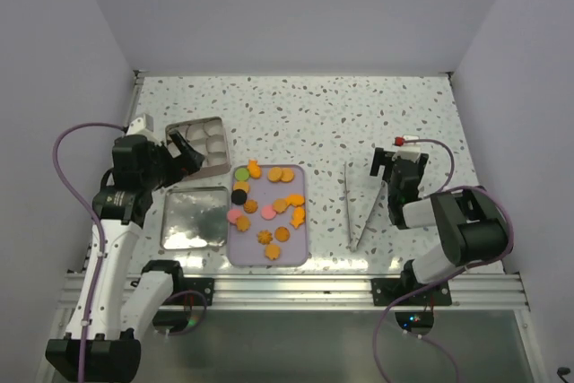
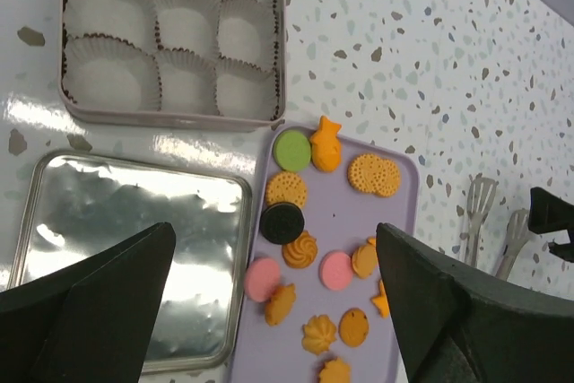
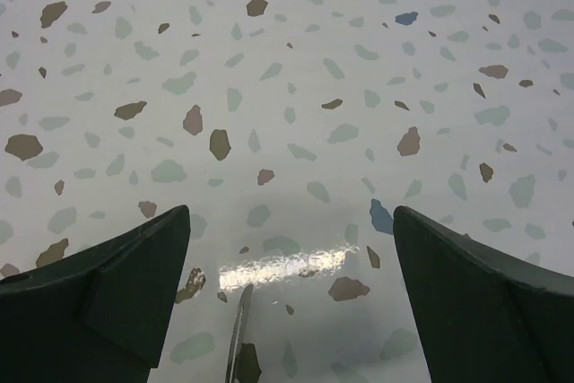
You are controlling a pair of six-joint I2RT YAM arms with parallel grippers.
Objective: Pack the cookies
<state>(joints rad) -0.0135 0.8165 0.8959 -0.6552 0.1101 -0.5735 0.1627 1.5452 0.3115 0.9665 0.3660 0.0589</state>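
Top view, cookies (image 1: 267,206): scattered flat on a lilac tray (image 1: 299,248) at mid-tabletop (image 1: 314,114); none packed yet
Top view, tin (image 1: 195,122): just left of the tray's far end, lined with paper cups that look empty; its shiny lid (image 1: 193,217) lies nearer, beside the tray
Top view, tongs (image 1: 359,213): on the tabletop right of the tray, untouched
Top view, left gripper (image 1: 184,154): over the tin's near edge; jaws spread, holding nothing
Top view, right gripper (image 1: 384,166): just beside the tongs' far end; jaws spread, empty
Left wrist view: mostly orange pieces, plus a green (image 2: 291,150), a black (image 2: 282,221) and two pink; most lie apart, a few overlap; white cups sit above them in frame
Right wrist view: speckled tabletop between the parted jaws; one thin metal tip, likely the tongs, at the bottom edge; no cookies
Handling, judged: light, thin, stiff yet brittle; lying flat they offer little edge; pinch gently across the rim, edge to edge, never squeezing hard
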